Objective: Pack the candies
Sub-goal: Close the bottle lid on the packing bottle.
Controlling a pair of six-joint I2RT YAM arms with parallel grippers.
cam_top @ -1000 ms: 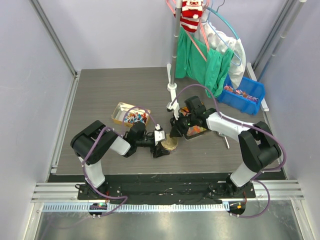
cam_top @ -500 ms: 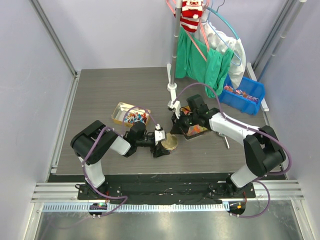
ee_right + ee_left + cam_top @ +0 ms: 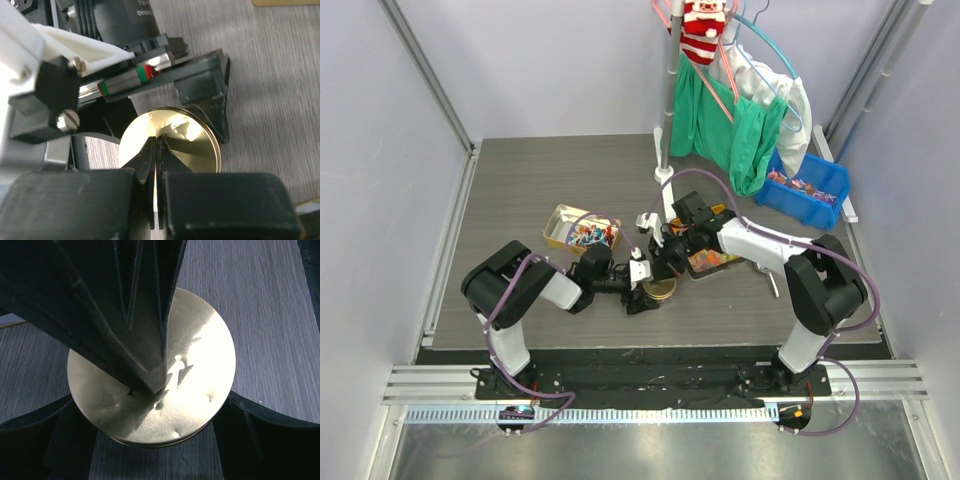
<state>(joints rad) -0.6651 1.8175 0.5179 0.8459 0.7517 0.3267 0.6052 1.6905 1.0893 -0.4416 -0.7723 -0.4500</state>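
Well, the candies (image 3: 586,235) sit in an open gold box (image 3: 554,224) on the table (image 3: 520,180), left of centre and just beyond my left forearm. More wrapped ones lie in a blue bin (image 3: 827,196) at the far right edge, just behind my right arm.

Nearer me, a round tin (image 3: 200,360) stands flat on the table between my two wrists. My left gripper (image 3: 649,290) reaches in low from the left, fingers spread wide, one on each side of the tin and pressed against its rim. My right gripper (image 3: 156,150) comes down from the right with its fingers pinched fully together and nothing between them. Its tips point at the middle of the tin's top; I cannot tell whether they touch it.

Behind my right wrist lies a tray (image 3: 713,263) of orange pieces.
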